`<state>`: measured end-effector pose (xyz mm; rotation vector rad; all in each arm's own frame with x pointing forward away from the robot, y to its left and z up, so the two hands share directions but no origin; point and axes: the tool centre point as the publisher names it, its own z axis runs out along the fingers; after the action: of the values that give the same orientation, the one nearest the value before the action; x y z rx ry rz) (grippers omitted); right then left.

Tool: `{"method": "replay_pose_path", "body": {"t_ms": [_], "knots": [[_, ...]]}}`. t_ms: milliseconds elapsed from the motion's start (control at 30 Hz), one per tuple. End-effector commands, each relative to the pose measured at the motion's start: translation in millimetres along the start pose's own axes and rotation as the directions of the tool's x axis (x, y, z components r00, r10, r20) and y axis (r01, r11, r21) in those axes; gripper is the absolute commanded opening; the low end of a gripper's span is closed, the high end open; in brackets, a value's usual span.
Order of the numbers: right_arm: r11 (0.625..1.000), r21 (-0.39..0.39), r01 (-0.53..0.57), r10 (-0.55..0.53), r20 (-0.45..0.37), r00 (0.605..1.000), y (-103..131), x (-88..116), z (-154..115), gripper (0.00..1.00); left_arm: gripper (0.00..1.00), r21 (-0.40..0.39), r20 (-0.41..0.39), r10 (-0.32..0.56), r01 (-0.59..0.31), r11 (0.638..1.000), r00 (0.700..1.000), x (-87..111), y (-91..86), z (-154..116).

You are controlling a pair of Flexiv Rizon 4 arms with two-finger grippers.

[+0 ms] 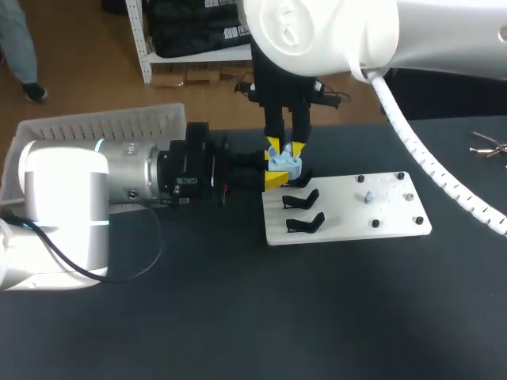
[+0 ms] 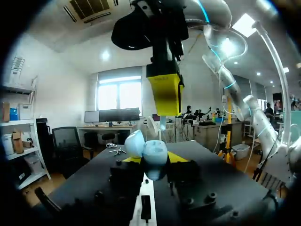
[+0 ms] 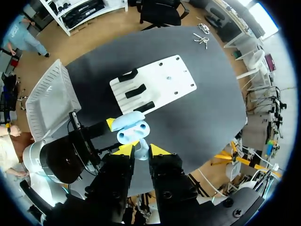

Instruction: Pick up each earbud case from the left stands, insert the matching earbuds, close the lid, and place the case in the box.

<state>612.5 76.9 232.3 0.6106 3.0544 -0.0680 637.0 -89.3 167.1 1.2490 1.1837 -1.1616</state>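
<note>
Head view: left gripper point(image 1: 277, 176) comes in from the left, level with the table, and is closed on a pale blue earbud case point(image 1: 285, 164), one yellow tip on each side of the base. The case is held above the far-left corner of the white board point(image 1: 348, 218), beside the black stands point(image 1: 303, 202).

Left wrist view: case point(image 2: 154, 153) is glossy and rounded, with its lid hinged open and tipped to one side. It sits between the gripper's point(image 2: 153, 159) yellow tips.

Right wrist view: right gripper point(image 3: 141, 149) hangs straight above the open case point(image 3: 131, 128), fingers nearly together and pinching a pale blue earbud point(image 3: 141, 153) by its head. The two wells inside the case show as shallow hollows.

Loose earbud point(image 1: 369, 196), the same blue, lies on the board among black pegs. White slatted box point(image 1: 103, 127) stands well left of the board, behind the left arm.
</note>
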Motion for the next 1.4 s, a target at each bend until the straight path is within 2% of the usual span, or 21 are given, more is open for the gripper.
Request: {"method": "replay_pose_path", "body": {"t_ms": [33, 1400], "knots": [[1.000, 0.001, -0.003, 0.003, -0.003, 1.000, 1, -1, 2, 0.00, 0.00, 0.000, 0.003, 0.002, -0.002, 1.000, 1.000, 0.9, 1.1, 0], [0.999, 0.037, -0.025, 0.026, -0.033, 0.999, 3, -11, 16, 0.00, 0.00, 0.000, 0.003, 0.002, -0.002, 1.000, 1.000, 0.9, 1.1, 0]]}}
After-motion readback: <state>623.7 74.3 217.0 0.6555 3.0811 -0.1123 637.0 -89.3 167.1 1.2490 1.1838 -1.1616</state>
